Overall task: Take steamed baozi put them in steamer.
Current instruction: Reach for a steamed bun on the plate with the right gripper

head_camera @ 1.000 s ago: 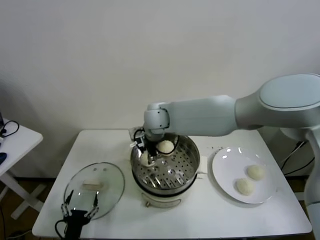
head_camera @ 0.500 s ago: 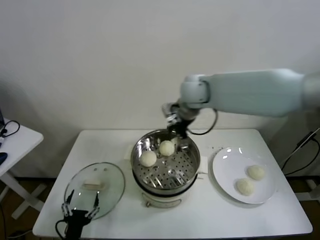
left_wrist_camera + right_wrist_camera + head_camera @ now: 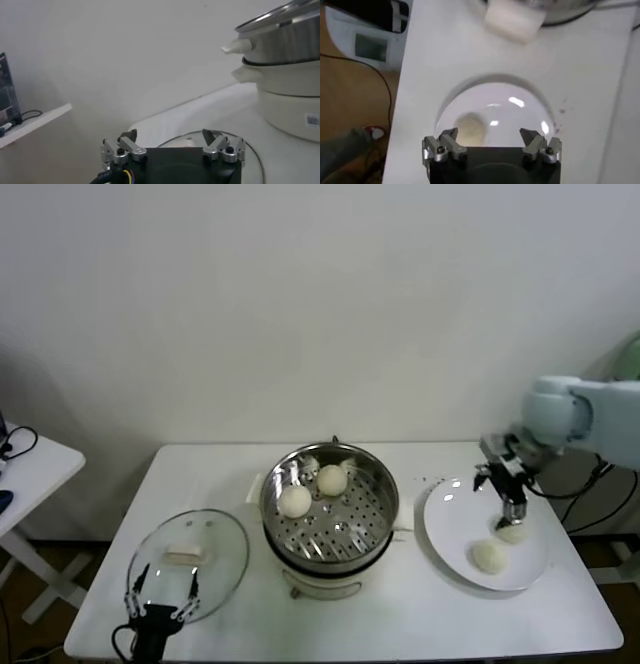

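Two cream-white baozi (image 3: 295,501) (image 3: 332,479) lie in the shiny steel steamer (image 3: 375,519) on its white cooker base. Two more baozi (image 3: 489,557) (image 3: 512,532) lie on the white plate (image 3: 450,529) at the right. My right gripper (image 3: 511,496) is open and empty, still moving high above the plate. In the right wrist view the plate (image 3: 520,107) and one baozi (image 3: 470,128) lie below the open gripper (image 3: 490,138). My left gripper (image 3: 160,596) is open and parked at the table's front left, over the glass lid; it also shows in the left wrist view (image 3: 170,141).
A round glass lid (image 3: 215,536) with a cream handle lies on the white table (image 3: 420,614) left of the steamer. The steamer's side (image 3: 285,45) rises at the edge of the left wrist view. A small side table (image 3: 30,469) stands far left.
My right arm let go of a baozi in the steamer, lifted out and swung right to above the plate. Two baozi now rest in the steamer. The left arm has not moved.
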Tool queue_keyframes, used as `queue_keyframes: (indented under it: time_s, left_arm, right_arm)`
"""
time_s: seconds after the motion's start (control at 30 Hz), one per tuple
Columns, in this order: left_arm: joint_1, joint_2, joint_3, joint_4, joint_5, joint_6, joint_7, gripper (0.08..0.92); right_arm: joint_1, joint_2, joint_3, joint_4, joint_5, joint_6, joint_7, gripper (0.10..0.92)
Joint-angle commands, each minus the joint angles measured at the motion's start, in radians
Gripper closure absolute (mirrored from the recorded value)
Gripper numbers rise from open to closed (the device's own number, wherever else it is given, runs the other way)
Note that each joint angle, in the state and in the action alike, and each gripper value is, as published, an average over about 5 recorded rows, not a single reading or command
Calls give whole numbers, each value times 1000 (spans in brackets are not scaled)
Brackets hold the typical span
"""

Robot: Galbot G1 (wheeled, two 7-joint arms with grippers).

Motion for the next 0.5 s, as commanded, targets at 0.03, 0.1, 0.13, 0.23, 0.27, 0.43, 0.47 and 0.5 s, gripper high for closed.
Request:
queue_keyframes:
  time_s: [0.03,0.1,0.13,0.23,0.27,0.43,0.47,0.5]
  left_arm:
    - [1,-6,1,5,8,2,-1,177]
    - [4,-8,2,5,11,4,-1,177]
    - [6,-8,1,4,12,4,-1,177]
    - [9,-7,-4,7,12,3,-2,177]
    - [9,-8,-5,8,13,3,-2,177]
    - [13,-9,-1,6,17,3,-2,177]
    - [15,-9,0,6,18,3,-2,177]
    - [16,-9,0,5,18,3,-1,177]
  right_arm:
    - [-507,-167,363,-114,-241,19,20,203]
    - [-566,-155,421,-141,-261,19,30,203]
    - [-583,-149,437,-150,-267,19,38,203]
    - [-638,-134,494,-178,-278,17,66,203]
    - [-658,-128,516,-186,-281,16,74,203]
    - [-727,-115,585,-201,-281,0,84,203]
    - [-732,-118,587,-197,-281,-2,84,203]
    - [-738,-120,590,-194,-282,-4,83,203]
